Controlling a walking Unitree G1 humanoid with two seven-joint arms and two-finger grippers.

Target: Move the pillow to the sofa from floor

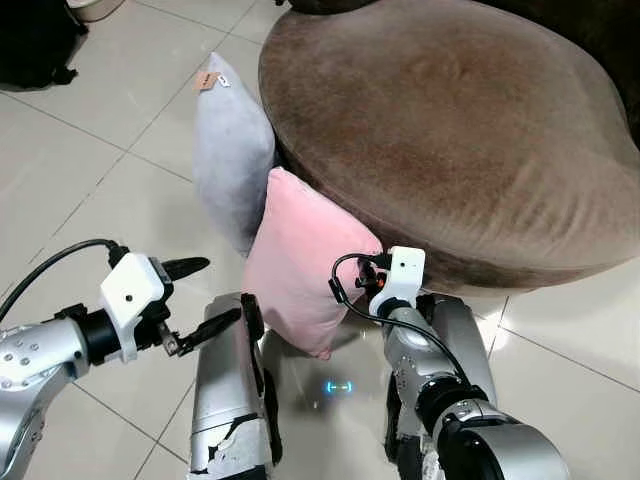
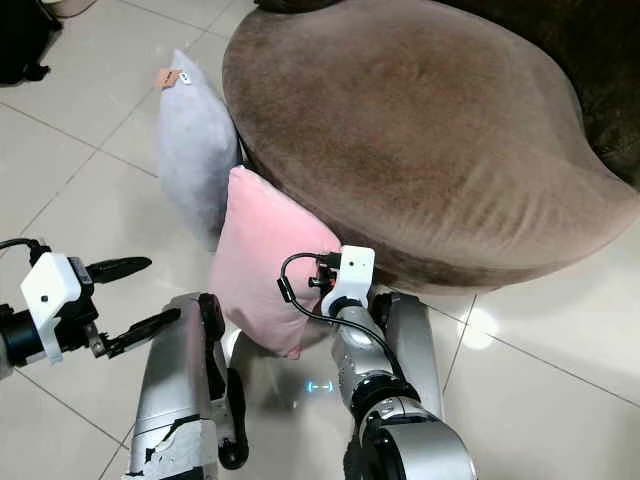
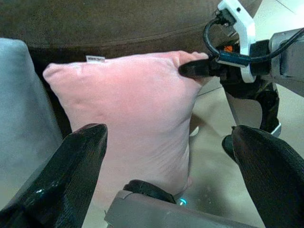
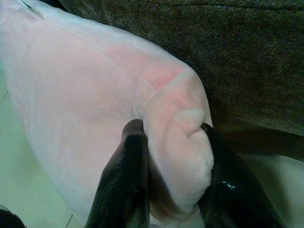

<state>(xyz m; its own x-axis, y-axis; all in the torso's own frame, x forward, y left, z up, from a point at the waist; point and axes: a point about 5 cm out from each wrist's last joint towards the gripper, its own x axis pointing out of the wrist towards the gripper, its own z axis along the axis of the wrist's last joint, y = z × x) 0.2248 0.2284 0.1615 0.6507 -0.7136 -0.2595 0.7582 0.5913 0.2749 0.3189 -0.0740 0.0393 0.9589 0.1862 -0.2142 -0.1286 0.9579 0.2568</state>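
Against the brown velvet sofa, our right claw pinches the soft, light pink plush pillow by its corner, left claw spread.

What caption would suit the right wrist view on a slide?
Right gripper pinching a corner of the pink pillow beside the brown sofa.

right gripper pinching pink pillow (corner), brown sofa
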